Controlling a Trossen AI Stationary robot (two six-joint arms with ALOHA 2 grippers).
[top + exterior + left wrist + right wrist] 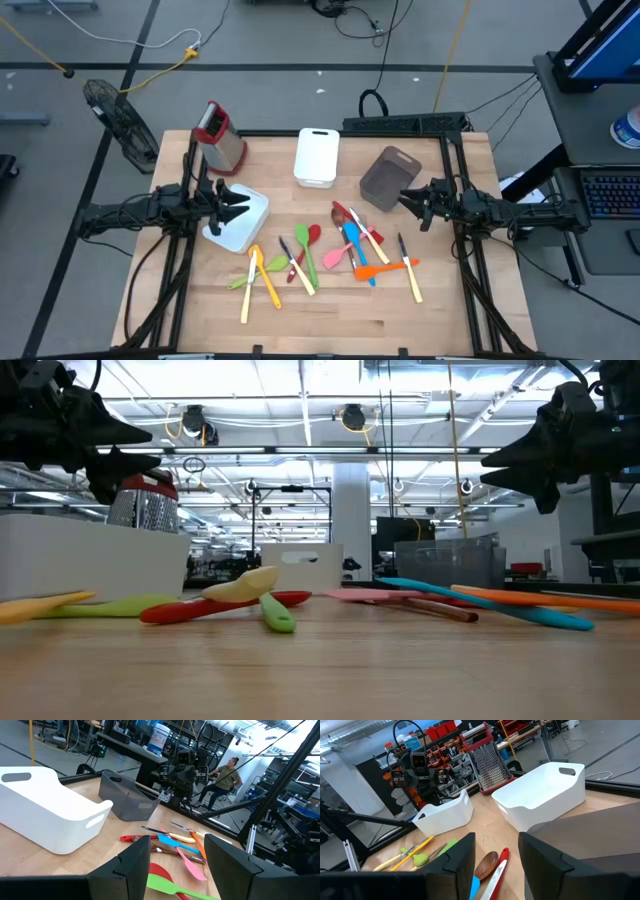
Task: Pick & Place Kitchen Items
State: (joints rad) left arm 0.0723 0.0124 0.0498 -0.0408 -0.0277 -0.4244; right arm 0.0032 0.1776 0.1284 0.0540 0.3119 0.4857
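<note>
Green spoon (277, 612) pointing at cam, red spatula (215, 605) crosswise

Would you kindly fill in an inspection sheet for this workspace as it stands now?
Surface: wooden table, bare along the near edge.
Job's things: kitchen utensils lie loose in a scatter on the table, none in a bin; among them a green spatula, an orange spatula, a blue spoon.
Clutter: box grater upright at the back left; two white bins; grey bin.
Grippers: left gripper open, over the left white bin; right gripper open, beside the grey bin; both empty.
Cables: yellow and black cables on the floor.
Surroundings: a fan on the floor; a person beyond the table.
</note>
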